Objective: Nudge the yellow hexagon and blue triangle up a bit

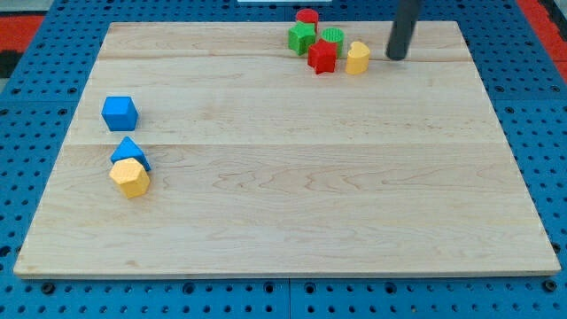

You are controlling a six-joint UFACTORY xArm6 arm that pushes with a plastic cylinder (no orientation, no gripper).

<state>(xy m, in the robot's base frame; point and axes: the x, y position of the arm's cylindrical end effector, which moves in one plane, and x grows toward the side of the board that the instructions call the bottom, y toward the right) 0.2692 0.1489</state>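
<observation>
The yellow hexagon (131,177) lies at the view's left, low on the wooden board (292,195). The blue triangle (129,151) sits just above it and touches it. My tip (396,57) rests on the board near the view's top right, far from both blocks. It stands just right of a yellow block (358,58).
A blue cube (119,112) sits above the blue triangle at the left. Near the top centre is a cluster: a red cylinder (306,17), a green star-like block, a green cylinder (332,36) and a red star-like block (322,56). Blue pegboard surrounds the board.
</observation>
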